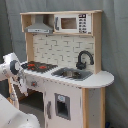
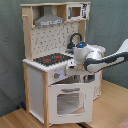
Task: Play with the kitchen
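Here the hand (image 2: 75,65) hovers beside the kitchen (image 2: 47,95), at the open oven door's top edge (its grip I cannot tell).

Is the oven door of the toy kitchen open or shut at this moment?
Open, partly. In the second exterior view the oven door swings outward from the kitchen, its right edge standing away from the front panel under the counter.

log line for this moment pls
phase: approach | arm: beside the kitchen, below counter height by the oven door | oven door: ajar | sink: untouched
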You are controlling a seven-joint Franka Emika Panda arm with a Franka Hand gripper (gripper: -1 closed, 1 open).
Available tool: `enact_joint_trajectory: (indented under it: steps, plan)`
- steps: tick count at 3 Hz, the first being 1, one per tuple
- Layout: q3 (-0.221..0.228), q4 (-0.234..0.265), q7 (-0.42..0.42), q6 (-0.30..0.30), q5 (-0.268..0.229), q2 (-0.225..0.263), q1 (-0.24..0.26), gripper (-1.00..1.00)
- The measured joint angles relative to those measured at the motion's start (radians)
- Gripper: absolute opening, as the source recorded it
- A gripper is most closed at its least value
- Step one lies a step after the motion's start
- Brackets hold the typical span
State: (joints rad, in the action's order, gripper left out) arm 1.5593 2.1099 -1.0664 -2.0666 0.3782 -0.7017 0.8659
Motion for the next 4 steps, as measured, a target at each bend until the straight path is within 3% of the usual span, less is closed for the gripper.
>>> enact_joint_trajectory:
  steps: [1,3,4]
  plan:
    - [0.009,-0.002,-0.004,-0.004,0.0,0.001,0.008,-1.0]
    - [0.117,-0.006,-0.068,-0.074,0.013,0.005,0.088,-1.0]
    - [0.176,-0.006,-0.104,-0.123,0.044,0.005,0.132,-1.0]
